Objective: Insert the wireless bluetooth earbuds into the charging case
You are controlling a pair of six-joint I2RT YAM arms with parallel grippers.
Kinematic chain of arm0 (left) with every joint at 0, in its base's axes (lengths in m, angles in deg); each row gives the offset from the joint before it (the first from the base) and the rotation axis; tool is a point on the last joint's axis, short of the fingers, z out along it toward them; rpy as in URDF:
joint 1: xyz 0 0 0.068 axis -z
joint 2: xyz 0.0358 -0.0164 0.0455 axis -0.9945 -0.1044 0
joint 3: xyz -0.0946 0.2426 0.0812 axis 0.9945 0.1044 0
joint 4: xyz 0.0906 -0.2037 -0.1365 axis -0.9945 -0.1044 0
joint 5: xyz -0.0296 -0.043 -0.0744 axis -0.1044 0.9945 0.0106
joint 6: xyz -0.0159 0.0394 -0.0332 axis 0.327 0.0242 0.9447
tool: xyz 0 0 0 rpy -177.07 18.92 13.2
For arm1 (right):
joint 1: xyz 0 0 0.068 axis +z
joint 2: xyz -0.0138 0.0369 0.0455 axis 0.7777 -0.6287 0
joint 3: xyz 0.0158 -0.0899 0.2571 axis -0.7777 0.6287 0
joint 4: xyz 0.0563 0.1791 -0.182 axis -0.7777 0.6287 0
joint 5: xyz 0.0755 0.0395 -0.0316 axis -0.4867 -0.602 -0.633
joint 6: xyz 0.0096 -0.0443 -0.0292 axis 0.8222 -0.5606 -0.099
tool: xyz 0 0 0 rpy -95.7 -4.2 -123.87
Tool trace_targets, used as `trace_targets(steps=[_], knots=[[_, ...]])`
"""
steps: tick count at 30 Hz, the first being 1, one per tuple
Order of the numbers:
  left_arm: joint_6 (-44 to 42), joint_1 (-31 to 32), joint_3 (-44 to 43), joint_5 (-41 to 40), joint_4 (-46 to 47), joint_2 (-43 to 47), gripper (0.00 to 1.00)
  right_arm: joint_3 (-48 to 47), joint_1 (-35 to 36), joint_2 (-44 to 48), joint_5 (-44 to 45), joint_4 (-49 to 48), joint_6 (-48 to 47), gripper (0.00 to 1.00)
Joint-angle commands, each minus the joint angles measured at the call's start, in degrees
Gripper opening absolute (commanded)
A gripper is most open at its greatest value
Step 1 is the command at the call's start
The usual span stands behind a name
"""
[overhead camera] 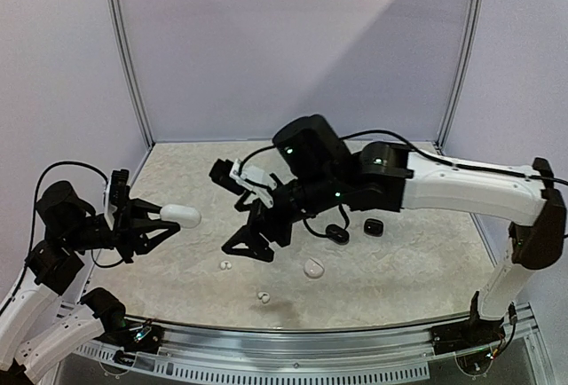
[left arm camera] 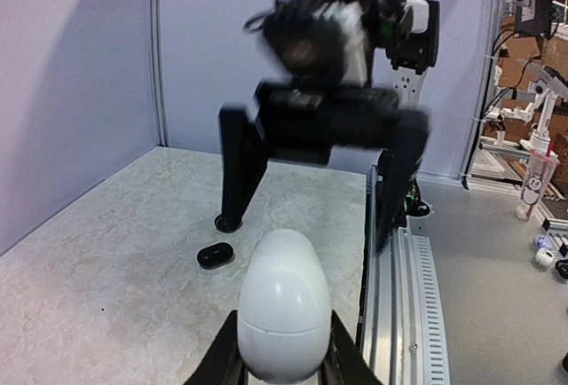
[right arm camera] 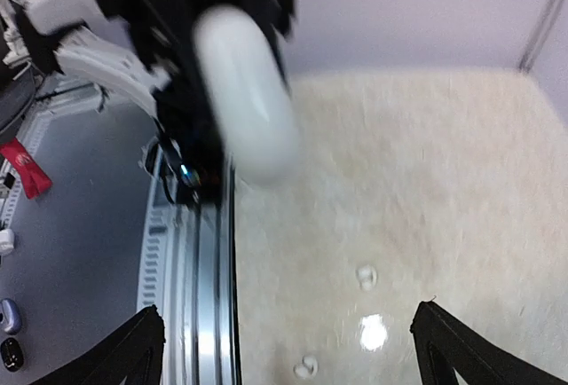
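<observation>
Your left jaws pinch the shut white case (overhead camera: 182, 216); your right jaws are spread just right of it. White earbuds (overhead camera: 225, 265) lie on the bench (overhead camera: 426, 265) below-right of the case. Hold it steady; the lid likely needs opening first.

We can read no text, number or brand in any view. The white case (left arm camera: 284, 310): nothing legible on its shell. A bottle (left arm camera: 535, 183) beyond the rail (left arm camera: 399, 287) shows dark marks, too small and blurred for us to read.
</observation>
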Motion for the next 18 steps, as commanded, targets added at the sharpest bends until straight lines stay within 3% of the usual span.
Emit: trace_targets(steps=[1, 5, 11, 18], knots=[[-1.63, 0.75, -0.4, 1.66, -0.97, -0.75, 0.0, 3.23, 2.27, 2.42, 1.32, -17.31, -7.26, 0.99], [-1.96, 0.85, -0.95, 2.87, -1.16, -0.92, 0.0, 0.23, 2.72, -0.28, 0.22, -18.99, -8.52, 0.99], [-2.58, 1.24, -0.57, 3.48, -0.52, -1.62, 0.0, -6.46, 3.24, -6.11, 6.1, -16.41, -10.75, 0.98], [-4.7, 1.64, -1.1, 4.4, -1.81, -2.1, 0.0, -6.95, 3.25, -7.06, 7.31, -15.83, -10.48, 0.98]])
